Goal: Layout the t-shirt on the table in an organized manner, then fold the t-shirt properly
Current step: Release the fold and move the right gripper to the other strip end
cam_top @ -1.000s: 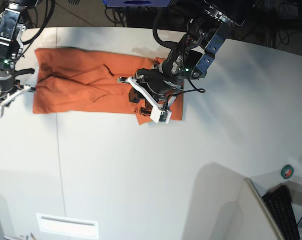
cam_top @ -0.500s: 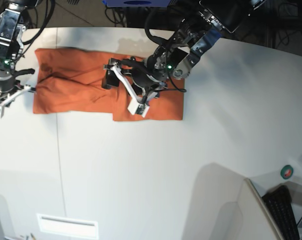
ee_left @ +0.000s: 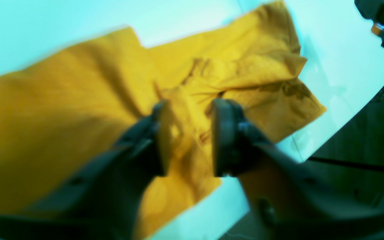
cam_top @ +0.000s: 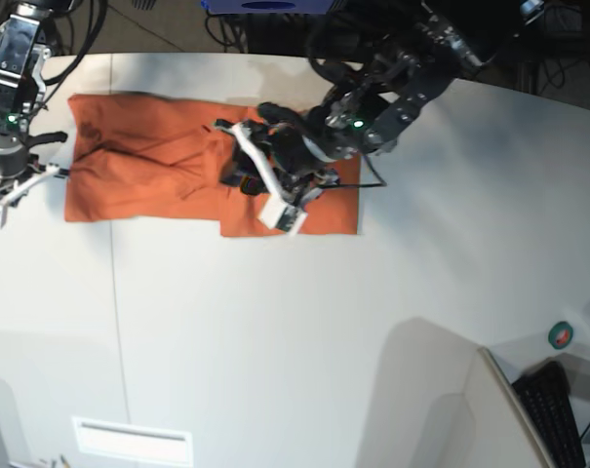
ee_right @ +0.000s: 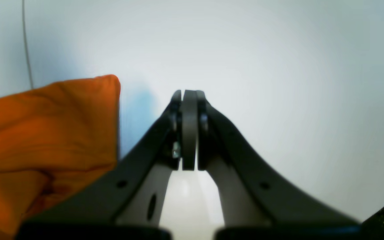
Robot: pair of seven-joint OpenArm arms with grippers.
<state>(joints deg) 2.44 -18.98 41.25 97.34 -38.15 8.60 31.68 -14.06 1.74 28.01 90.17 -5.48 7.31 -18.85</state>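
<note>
One t-shirt (orange) on table

Dark cable clutter behind; black keyboard (lower right corner).

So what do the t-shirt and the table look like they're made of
The t-shirt: soft woven or knit cloth, matte orange; it creases and folds limply. The table: hard, smooth white board, probably laminate, slightly glossy, with a thin seam line.

The t-shirt lies along the far side of the counter; my left tool sits over its middle, my right tool just beside its end.
</note>
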